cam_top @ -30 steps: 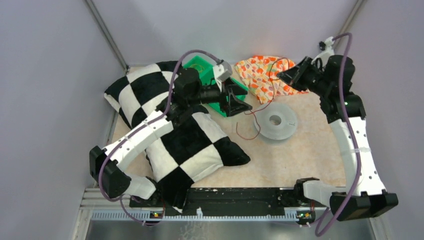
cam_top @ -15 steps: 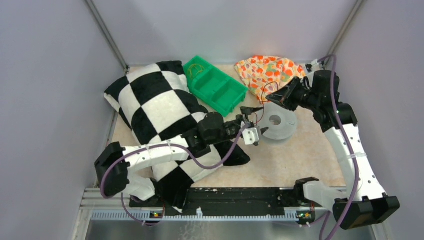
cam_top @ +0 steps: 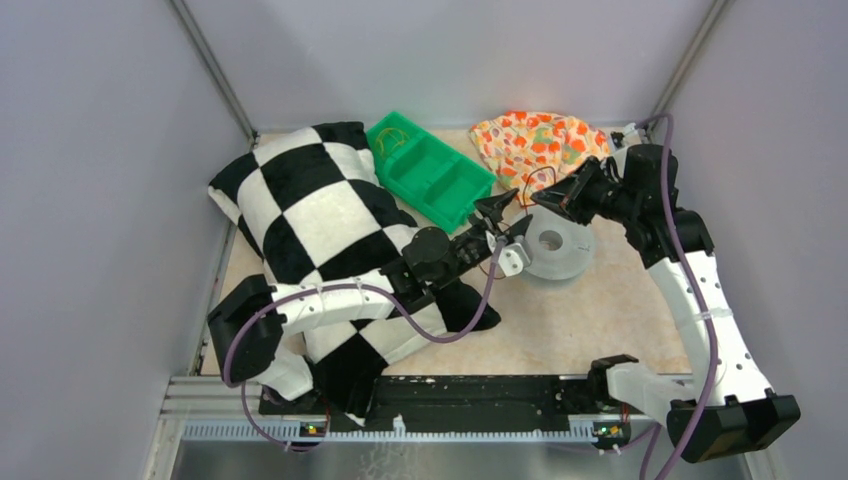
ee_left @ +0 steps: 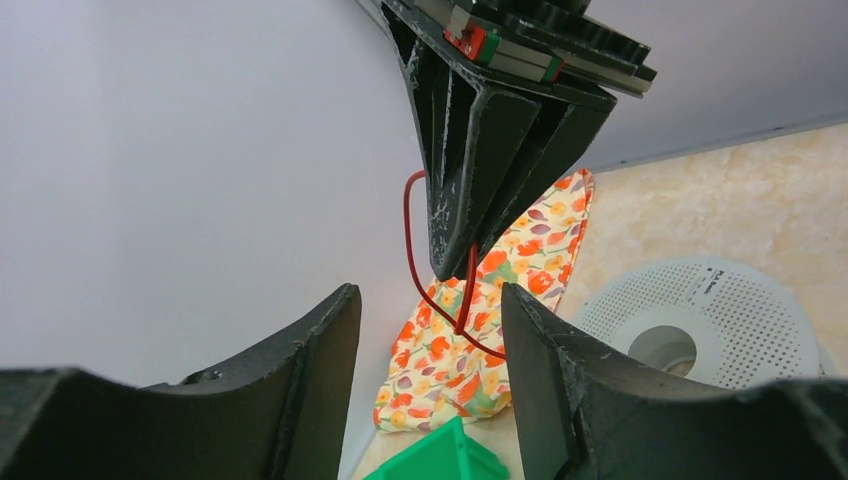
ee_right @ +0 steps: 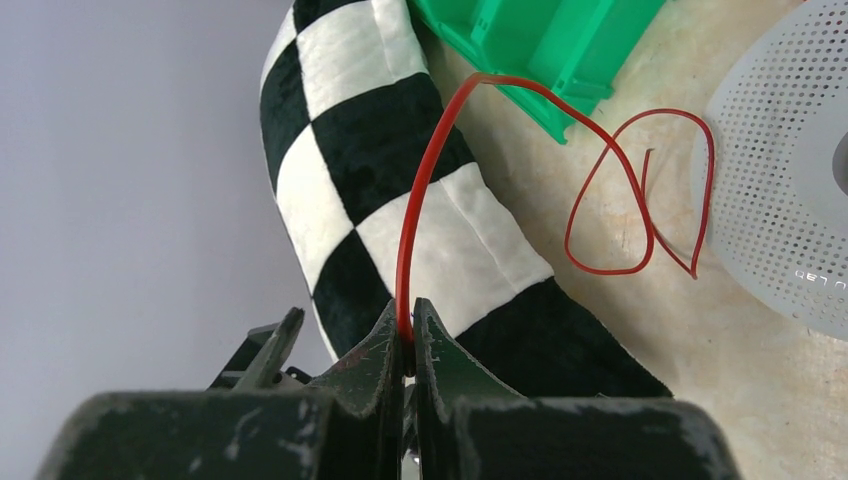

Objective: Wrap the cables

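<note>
Right gripper (ee_right: 408, 320) is pinched onto the cable (ee_right: 418, 205), left gripper (ee_left: 430, 305) held spread; loops lie unwound beside the spool (cam_top: 553, 247), wrapping judged unstarted.

The grey spool (cam_top: 572, 256) is lying flat.
Left gripper (cam_top: 508, 218) is hovering at its ten o'clock, right gripper (cam_top: 537, 197) at eleven.

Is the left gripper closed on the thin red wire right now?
No, the left gripper is open, its fingers apart and gripping nothing; the wire is pinched in the right gripper beyond.
</note>
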`<state>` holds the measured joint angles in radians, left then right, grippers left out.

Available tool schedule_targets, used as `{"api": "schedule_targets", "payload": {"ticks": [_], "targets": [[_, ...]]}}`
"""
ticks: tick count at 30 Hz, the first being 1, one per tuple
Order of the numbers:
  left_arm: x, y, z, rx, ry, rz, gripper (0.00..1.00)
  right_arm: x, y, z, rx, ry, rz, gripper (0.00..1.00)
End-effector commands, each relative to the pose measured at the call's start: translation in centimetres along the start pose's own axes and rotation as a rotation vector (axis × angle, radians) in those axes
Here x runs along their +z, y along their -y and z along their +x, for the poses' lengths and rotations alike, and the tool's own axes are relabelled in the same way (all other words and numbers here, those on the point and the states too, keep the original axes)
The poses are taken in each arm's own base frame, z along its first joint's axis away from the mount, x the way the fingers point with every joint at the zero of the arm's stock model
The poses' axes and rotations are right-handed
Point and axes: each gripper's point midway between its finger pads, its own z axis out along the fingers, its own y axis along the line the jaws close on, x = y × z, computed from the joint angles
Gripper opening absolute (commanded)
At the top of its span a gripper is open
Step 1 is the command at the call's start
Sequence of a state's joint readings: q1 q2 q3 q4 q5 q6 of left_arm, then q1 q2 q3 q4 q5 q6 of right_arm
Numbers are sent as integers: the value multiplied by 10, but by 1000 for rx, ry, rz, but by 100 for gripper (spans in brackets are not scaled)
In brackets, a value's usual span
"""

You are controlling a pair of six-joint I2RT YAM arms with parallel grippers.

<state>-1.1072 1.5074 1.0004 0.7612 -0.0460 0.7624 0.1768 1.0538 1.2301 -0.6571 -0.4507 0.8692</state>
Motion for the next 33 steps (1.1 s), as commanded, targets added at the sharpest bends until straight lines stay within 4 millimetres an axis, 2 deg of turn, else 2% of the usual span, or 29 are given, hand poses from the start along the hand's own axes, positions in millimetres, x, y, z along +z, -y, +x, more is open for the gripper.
{"api": "schedule_targets", "payload": {"ticks": [1,18,26,33], "targets": [[13,-21,-12,-1,34,-88,59,-10,-17,0,-23,21,-62,0],[25,-4,0,-42,-1,-15,42,-16,-17,-1,-42,37,-55,0],[25,-2,5,-44,-16,-12,38,-16,-17,-1,-40,38,-54,0],[23,2,11,-39,-38,1,29,-15,-18,-2,-38,41,-56,0]]}}
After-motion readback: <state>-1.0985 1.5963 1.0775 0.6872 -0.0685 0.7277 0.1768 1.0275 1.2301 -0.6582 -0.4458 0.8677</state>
